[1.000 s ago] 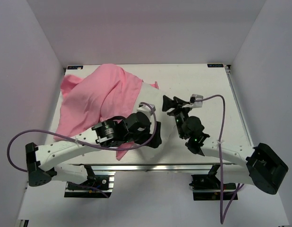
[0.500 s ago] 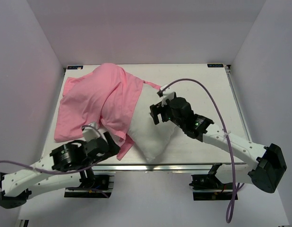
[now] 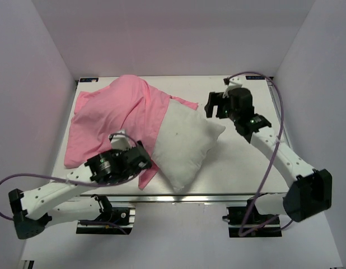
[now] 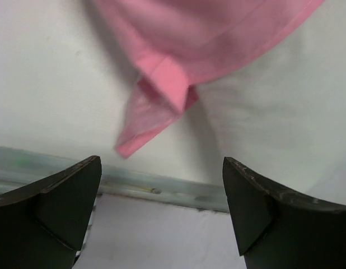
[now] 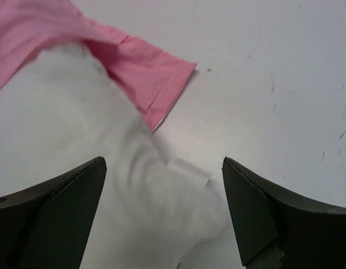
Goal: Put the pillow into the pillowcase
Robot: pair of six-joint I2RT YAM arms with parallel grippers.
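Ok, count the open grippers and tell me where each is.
2. The left gripper hangs over the pillowcase's near corner by the table's front edge; the right gripper hangs over the pillow's far corner. Neither holds anything.

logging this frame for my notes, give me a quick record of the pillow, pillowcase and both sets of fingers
pillow: white, partly covered, near-right part bare
pillowcase: pink, bunched over the pillow's far-left part
left fingers: open, above the pillowcase's near hem by the table edge
right fingers: open, above the pillow's far-right corner, holding nothing
task: not finished
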